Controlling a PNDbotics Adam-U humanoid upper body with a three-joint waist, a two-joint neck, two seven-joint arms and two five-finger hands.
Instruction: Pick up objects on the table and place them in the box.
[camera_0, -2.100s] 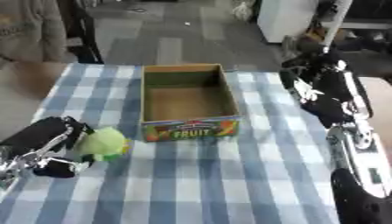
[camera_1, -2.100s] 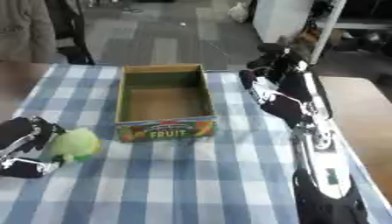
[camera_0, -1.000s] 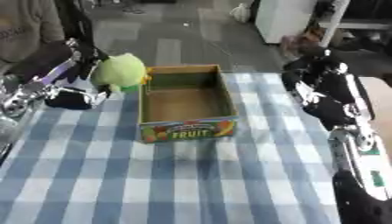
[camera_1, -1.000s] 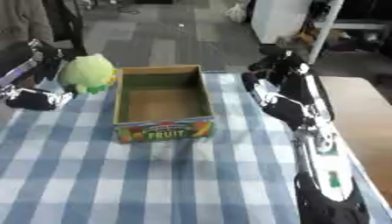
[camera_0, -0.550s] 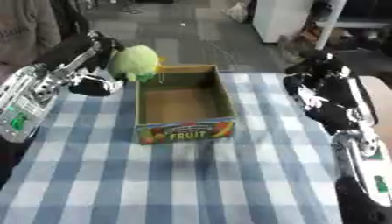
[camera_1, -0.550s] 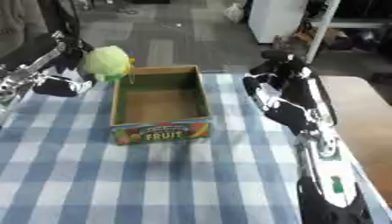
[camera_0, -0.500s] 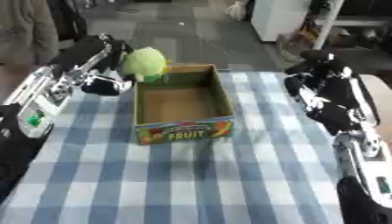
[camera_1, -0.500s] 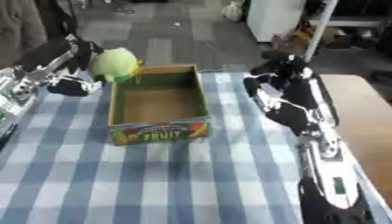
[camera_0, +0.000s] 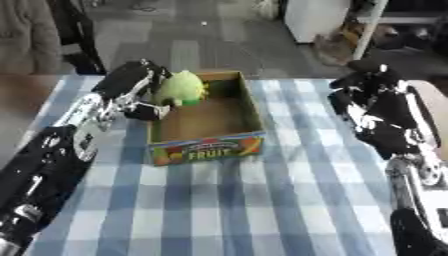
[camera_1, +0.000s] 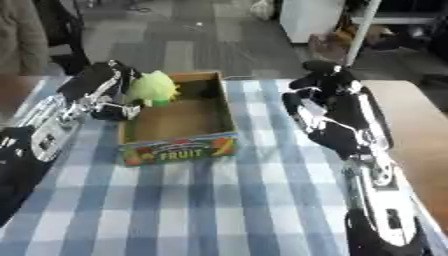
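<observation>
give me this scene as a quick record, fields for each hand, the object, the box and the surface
left hand: curled round the green plush toy, held over the box's far left corner
right hand: raised at the right of the box, holding nothing, fingers unclear
green plush toy: above the box rim, not yet released
box: open cardboard, FRUIT print on the front, inside bare
surface: table with blue and white checked cloth

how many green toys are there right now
1: the green toy is held in the left hand over the box's far left corner. None visible inside the box.
</observation>
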